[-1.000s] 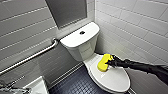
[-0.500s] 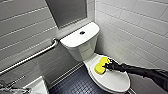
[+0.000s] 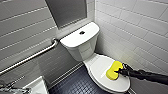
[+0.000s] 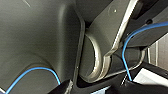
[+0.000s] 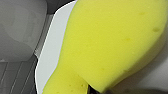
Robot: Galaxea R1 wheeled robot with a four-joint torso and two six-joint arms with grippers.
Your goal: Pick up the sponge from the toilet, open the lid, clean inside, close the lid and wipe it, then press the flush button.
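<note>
- Head view: the sponge (image 3: 113,70) is seen in the lower right of the frame. It lies tilted against the closed lid (image 3: 100,67) of the toilet (image 3: 80,41). It is held at its narrow middle by the right gripper (image 3: 119,71), whose fingers appear closed on the foam. The flush button (image 3: 82,32) is seen untouched on the tank top at upper centre. A grab bar (image 3: 30,58) runs along the wall at left.
- Left wrist view: dark robot casing and a blue cable (image 4: 124,52) are shown. The left gripper's state cannot be told.
- Right wrist view: the sponge (image 5: 112,45) is shown close up, its surface pitted with small pores. The white lid (image 5: 51,47) is seen just behind it.
- Handling, as judged: the foam is expected to be light and soft, and likely to give under a pinch. A grip across the narrow middle is thought best, so that a broad face is left free for wiping. The glossy lid is likely to be slippery.
</note>
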